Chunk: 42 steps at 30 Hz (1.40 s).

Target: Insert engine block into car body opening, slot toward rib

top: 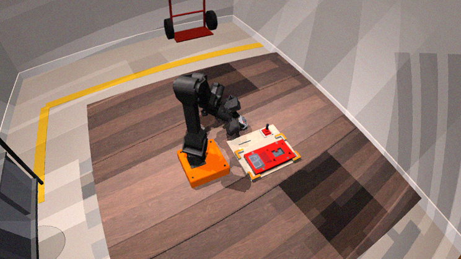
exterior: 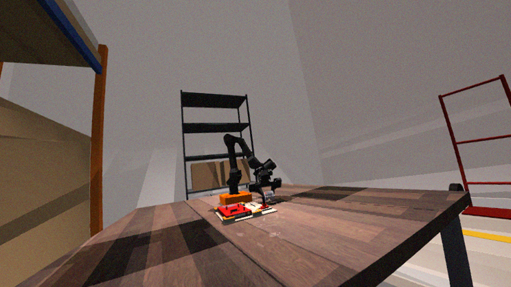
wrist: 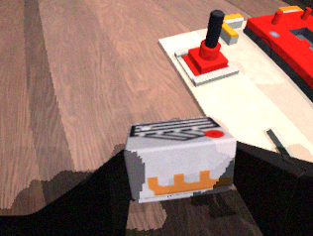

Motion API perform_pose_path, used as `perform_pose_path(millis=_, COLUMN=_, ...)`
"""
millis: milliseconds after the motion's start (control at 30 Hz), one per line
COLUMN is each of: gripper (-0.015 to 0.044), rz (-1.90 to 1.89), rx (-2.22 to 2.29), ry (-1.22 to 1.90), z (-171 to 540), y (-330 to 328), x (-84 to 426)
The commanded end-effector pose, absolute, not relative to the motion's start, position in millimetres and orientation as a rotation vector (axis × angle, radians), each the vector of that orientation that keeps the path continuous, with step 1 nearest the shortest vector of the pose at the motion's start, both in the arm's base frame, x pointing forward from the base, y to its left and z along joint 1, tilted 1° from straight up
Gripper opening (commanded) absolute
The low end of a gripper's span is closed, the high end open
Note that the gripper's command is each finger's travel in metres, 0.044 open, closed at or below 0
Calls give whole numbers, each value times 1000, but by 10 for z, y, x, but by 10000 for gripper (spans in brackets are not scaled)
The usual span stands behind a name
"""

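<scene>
Engine block (top: 243,122) (exterior: 269,195) (wrist: 173,161): held off the board in our gripper, outside the car body; the wrist view shows us its pale side with an orange toothed marking, and a top with dark stripes and a red dot.
Gripper (top: 241,124) (exterior: 269,195) (wrist: 175,151): pinching the engine block, one dark finger on either side of it.
Arm (top: 191,114) (exterior: 231,155): bent over at the top, reaching down from the orange base (top: 215,171) (exterior: 241,199) that carries it.
Car body (top: 266,158) (exterior: 224,211) (wrist: 282,42): red, lying flat on a cream board (top: 251,138) (exterior: 272,214) (wrist: 223,101), with yellow-orange corner brackets around it.
Opening (top: 277,152) (exterior: 238,210) (wrist: 305,36): unfilled, facing up; we cannot make out the rib.
Red block with black peg (top: 266,131) (exterior: 264,206) (wrist: 207,59): standing upright on the same board, in a pale square frame beside the car body.
Table (top: 167,205) (exterior: 239,272) (wrist: 89,99): brown wood planks, crossed by bands of shadow, beneath both the board and our orange base.
Hand truck (top: 194,34) (exterior: 486,211): red, standing on the floor beyond the table.
Black shelf unit (exterior: 212,100): behind the arm in our exterior view, with brown boxes low down.
</scene>
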<state>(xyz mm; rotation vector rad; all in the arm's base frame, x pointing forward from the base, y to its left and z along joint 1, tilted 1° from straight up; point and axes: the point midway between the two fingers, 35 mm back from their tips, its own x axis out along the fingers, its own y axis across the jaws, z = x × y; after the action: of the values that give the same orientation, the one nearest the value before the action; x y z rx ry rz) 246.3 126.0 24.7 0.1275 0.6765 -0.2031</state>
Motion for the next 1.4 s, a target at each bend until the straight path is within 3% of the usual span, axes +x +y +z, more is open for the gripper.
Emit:
perform_pose_path(millis=0, gripper=0, rz=-212, rx=120, ry=677, z=153, y=1243, x=2457)
perform_pose_path(millis=533, gripper=0, rz=-212, rx=120, ry=677, z=4, y=1258, x=2469)
perform_pose_path(millis=1100, gripper=440, rz=-208, rx=127, ry=665, z=37, y=1263, x=2477)
perform_pose_path(millis=1367, gripper=440, rz=-211, rx=122, ry=674, z=87, y=1277, x=2433)
